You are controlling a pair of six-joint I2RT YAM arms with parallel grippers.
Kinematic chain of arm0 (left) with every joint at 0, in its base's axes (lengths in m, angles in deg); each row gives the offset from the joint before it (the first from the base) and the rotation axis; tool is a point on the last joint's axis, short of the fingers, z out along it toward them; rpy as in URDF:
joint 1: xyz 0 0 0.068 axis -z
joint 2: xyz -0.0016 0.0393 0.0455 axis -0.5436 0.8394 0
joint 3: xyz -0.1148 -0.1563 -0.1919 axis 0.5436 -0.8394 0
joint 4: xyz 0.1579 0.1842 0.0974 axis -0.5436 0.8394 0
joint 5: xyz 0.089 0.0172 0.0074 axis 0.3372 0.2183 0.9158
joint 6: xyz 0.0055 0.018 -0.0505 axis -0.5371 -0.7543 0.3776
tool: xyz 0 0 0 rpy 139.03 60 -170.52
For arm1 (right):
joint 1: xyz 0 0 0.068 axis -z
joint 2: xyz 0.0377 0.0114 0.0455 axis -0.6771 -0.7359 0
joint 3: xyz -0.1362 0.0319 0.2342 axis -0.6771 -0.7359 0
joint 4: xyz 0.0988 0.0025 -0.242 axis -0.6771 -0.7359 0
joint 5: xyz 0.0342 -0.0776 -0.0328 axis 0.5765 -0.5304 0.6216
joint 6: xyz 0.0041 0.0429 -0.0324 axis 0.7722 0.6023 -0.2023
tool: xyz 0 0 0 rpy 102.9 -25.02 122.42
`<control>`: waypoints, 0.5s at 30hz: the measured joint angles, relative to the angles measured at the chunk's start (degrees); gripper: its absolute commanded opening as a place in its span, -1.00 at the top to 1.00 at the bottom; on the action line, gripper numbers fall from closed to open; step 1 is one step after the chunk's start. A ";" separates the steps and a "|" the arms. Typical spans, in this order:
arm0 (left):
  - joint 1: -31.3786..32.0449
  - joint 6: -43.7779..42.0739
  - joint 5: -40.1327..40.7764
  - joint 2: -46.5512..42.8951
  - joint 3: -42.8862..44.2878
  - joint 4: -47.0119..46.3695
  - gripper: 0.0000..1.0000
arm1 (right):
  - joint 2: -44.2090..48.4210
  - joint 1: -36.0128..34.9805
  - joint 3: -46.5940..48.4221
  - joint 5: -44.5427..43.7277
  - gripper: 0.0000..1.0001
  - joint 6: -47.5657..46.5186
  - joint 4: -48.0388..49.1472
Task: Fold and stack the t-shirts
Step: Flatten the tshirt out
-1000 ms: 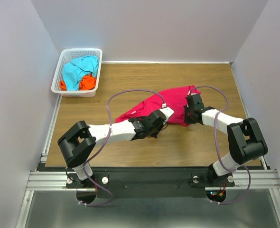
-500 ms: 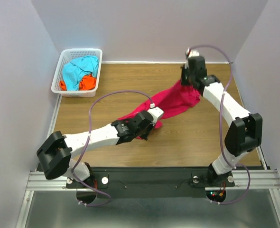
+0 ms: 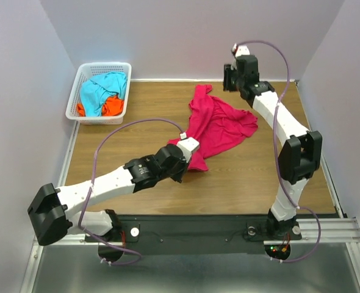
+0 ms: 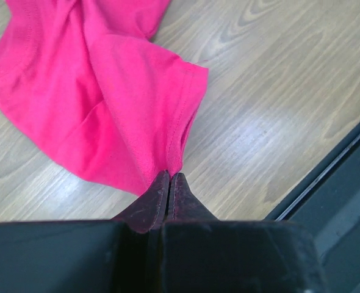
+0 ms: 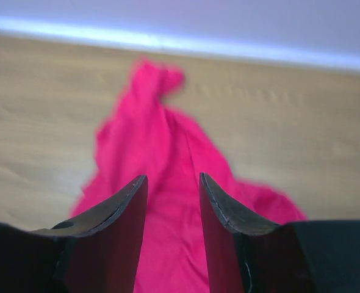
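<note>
On the table [image 3: 125, 128], centre to far right: pink shirt [image 3: 219, 125] lies rumpled | left gripper [image 4: 169, 182] pinched closed on its near sleeve hem | right gripper [image 5: 172, 180] gaping, empty, above far side | cloth likely light, limp; grip hems or shoulder seams.
</note>
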 measured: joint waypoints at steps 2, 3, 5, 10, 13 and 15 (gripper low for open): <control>-0.72 0.02 0.22 -0.52 0.04 0.63 1.00 | 2.05 0.13 -6.80 -1.86 0.10 -0.22 -0.96; -1.36 -0.04 0.31 -0.76 0.15 1.09 1.00 | 3.41 0.31 -10.99 -2.78 0.10 -0.31 -0.83; -2.86 -0.26 0.48 -1.18 0.61 2.38 1.00 | 6.08 0.68 -18.25 -4.48 0.11 -0.17 -1.55; -8.81 -1.92 0.76 -2.69 4.26 5.49 1.00 | 11.10 3.61 -32.33 -6.34 0.11 1.20 -3.02; -11.78 -3.21 0.92 -4.20 6.82 6.62 1.00 | 11.56 5.09 -36.59 -6.14 0.11 2.23 -2.60; -13.14 -4.07 0.98 -4.90 8.98 7.17 1.00 | 11.52 6.08 -39.10 -4.94 0.11 3.06 -1.95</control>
